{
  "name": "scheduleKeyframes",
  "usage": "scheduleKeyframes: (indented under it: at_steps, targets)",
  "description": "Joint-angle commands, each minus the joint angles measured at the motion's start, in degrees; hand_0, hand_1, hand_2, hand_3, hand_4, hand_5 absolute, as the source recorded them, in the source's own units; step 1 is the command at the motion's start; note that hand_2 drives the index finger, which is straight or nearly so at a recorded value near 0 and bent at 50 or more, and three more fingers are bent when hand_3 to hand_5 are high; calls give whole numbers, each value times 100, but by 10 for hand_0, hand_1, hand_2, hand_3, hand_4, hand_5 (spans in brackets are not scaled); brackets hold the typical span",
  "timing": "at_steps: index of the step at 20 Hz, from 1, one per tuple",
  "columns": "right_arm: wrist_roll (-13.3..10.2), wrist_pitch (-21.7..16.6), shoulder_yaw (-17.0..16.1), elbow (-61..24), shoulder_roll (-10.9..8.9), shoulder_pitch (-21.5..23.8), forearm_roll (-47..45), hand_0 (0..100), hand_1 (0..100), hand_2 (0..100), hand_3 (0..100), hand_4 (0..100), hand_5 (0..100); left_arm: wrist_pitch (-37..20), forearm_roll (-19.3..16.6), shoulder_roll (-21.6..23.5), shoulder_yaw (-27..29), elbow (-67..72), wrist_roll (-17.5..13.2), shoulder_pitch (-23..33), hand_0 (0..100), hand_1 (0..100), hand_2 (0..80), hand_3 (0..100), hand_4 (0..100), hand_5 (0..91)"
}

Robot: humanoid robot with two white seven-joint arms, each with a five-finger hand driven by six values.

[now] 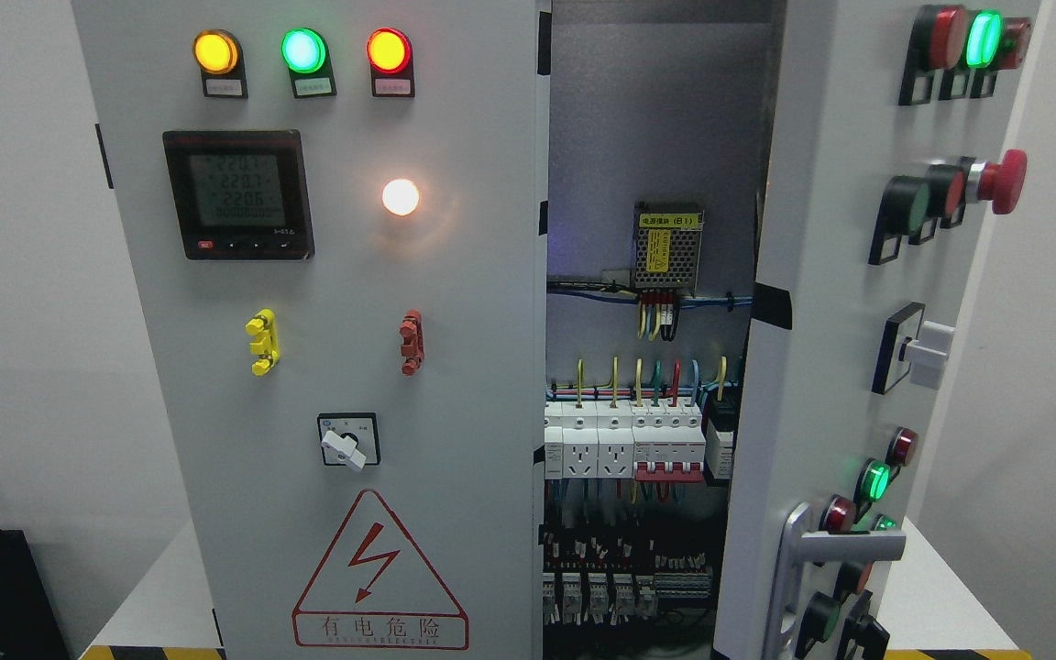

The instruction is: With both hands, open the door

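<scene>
Head view: the right door (821, 367) of the electrical cabinet stands swung outward at the picture's right, exposing the circuit breakers (624, 445) and power supply (667, 247). The left door (345, 367) is shut. Neither hand is in view, so their fingers cannot be judged. Likely next: grasp the left door's edge. The protruding emergency stop button (1005, 181) could snag an arm.
</scene>
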Motion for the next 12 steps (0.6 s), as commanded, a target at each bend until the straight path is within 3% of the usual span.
scheduleKeyframes:
  at_steps: [1,3,5,7,12]
  targets:
    - [-7,62,12,-159,-107,41,51,386,0,0,0,0,0,-685,2,748,7,-3770,30,961,0,0,0,0,0,0]
    - [-208,62,12,-141,-107,41,182,386,0,0,0,0,0,-1089,11,897,16,-4053,30,1129,0,0,0,0,0,0]
    - [-646,54,-6,-141,-99,50,270,386,0,0,0,0,0,-1555,37,1011,7,-4115,21,1269,0,0,0,0,0,0]
    - [-920,53,-32,-124,-99,59,271,386,0,0,0,0,0,-2204,37,1065,7,-4185,21,1454,0,0,0,0,0,0]
    - [-930,62,12,-123,-90,103,279,386,0,0,0,0,0,-3716,46,1179,77,-4721,21,1964,0,0,0,0,0,0]
